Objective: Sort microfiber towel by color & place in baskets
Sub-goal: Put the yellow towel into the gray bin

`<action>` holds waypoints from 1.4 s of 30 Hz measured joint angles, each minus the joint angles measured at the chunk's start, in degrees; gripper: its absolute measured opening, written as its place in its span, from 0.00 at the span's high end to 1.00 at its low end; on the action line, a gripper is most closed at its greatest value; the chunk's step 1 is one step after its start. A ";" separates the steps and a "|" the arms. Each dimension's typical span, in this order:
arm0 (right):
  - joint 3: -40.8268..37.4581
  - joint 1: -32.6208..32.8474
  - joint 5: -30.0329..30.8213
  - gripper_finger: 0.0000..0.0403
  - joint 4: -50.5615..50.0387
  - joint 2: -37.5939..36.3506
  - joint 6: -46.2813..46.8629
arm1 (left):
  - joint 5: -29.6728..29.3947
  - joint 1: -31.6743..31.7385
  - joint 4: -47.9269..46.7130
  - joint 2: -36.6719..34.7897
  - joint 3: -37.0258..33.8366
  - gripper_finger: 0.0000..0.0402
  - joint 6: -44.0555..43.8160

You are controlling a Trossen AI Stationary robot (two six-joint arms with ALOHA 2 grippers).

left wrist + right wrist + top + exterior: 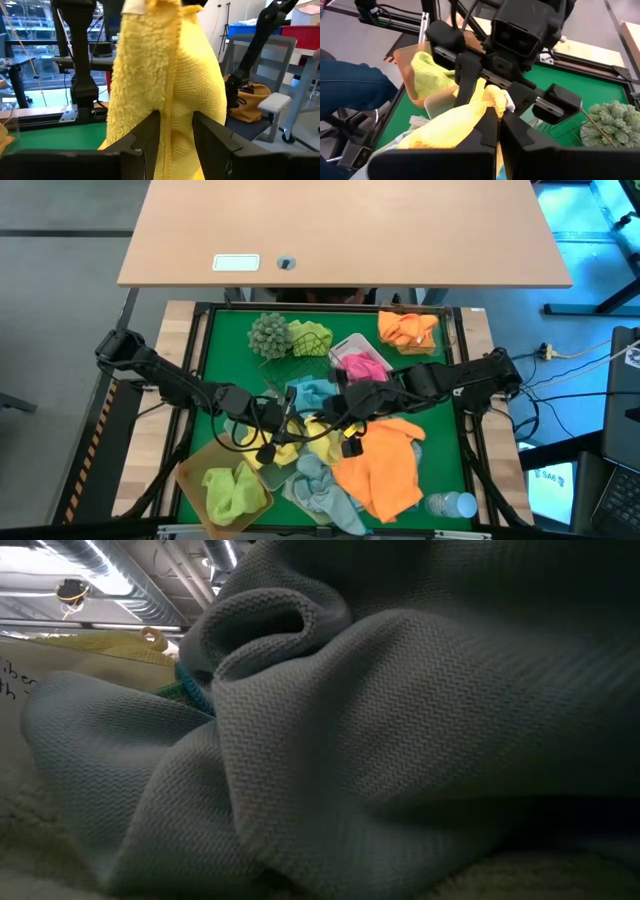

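A: What is hidden?
B: The low view is blocked by a grey-blue towel (400, 740).

A: And the grippers?
B: One yellow towel (465, 117) is pinched by the right gripper (497, 120), mid-table.

A: Baskets?
B: Lime cloth (228, 490) is held in the amber basket (195, 460) at seven o'clock; pink cloth (360, 365) in the frosted basket (345, 345) at twelve.

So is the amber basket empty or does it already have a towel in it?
Not empty: the amber basket at the table's front left holds a bunched lime green towel, also seen in it in the right wrist view.
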 joint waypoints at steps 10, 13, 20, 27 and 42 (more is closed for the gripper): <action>0.00 0.00 -2.88 0.99 -0.08 0.02 0.10 | -0.51 1.34 -0.03 0.00 0.00 0.72 -3.27; 0.00 0.02 -2.88 0.99 -0.32 0.02 0.14 | -1.52 1.40 0.05 0.00 0.00 0.72 -2.18; 0.00 0.02 -2.89 0.99 -2.06 0.02 0.17 | -1.98 1.38 -0.02 0.00 0.00 0.72 -1.99; 0.00 0.01 -2.89 0.99 -1.99 0.02 0.17 | -4.96 1.39 -0.90 0.00 1.71 0.63 -2.60; 0.00 0.02 -1.70 0.99 -0.84 0.04 0.05 | 4.11 0.11 -1.85 -0.04 3.34 0.50 8.97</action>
